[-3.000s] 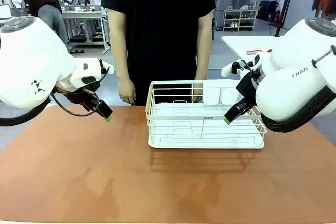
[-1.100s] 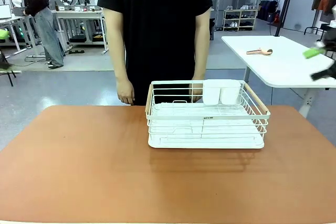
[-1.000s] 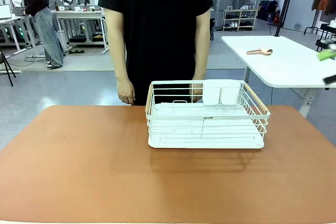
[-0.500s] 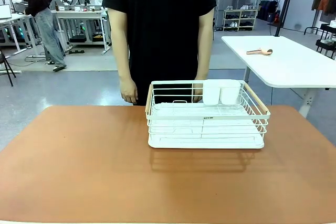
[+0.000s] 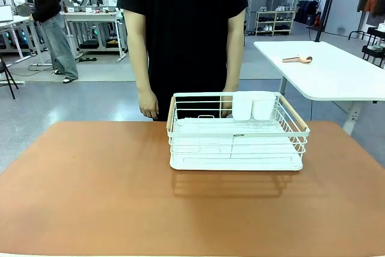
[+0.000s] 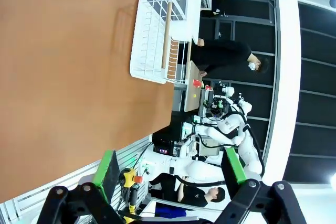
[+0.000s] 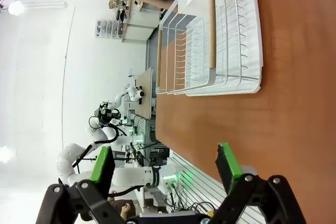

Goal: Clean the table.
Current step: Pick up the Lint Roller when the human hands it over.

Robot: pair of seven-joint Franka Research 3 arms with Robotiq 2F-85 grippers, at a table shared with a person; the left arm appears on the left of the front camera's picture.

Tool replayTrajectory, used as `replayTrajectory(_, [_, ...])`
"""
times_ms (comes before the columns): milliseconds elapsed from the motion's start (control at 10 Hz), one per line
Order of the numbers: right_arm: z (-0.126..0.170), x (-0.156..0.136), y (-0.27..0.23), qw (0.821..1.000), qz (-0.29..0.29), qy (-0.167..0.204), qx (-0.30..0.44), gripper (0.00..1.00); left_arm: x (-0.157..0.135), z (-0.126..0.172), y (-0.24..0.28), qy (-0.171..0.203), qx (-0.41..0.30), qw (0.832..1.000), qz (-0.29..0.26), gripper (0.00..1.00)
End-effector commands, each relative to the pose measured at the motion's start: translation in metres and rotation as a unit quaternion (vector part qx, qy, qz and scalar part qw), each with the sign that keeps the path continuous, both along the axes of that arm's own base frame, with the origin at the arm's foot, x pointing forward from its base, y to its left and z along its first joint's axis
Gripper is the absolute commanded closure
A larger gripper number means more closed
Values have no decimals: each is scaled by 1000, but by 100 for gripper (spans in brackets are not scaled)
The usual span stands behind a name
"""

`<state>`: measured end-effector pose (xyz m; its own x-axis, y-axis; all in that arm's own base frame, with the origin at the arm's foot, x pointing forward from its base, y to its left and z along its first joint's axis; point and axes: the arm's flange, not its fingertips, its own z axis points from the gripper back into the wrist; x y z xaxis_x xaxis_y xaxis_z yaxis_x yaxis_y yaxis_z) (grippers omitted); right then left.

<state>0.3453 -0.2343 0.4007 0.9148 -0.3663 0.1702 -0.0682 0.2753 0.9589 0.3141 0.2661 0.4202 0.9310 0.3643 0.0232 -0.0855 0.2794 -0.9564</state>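
Front view shows the large reddish-brown matte table (image 5: 90, 197) spanning the picture, its long axis running left to right. Its far edge lies just in front of a person in a black shirt (image 5: 180, 28), and its near edge runs out of the bottom of the picture. A white wire dish rack with wooden end handles (image 5: 234, 148) stands right of centre near the far edge, its long side parallel to that edge. Two white cups (image 5: 252, 105) sit in its far right corner. Wide bare top lies left of the rack and in front of it, with a narrower strip to its right. The person's hand (image 5: 147, 103) hangs just beyond the far edge. A white-topped table (image 5: 325, 70) stands well apart at the right.

The left gripper (image 6: 172, 170) hangs above the table, jaws spread wide with nothing between them. The right gripper (image 7: 165, 163) is likewise spread and empty.
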Motion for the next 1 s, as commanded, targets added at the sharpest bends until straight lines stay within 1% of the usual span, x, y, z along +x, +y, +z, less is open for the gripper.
replayTrajectory(0, [2,-7,-1,1000,-6,-7,6,0,-7,-2,4,-3,-9,1000,8,0])
replayTrajectory(900, [2,-7,-1,1000,-6,-7,6,0,-7,-2,4,-3,-9,1000,8,0])
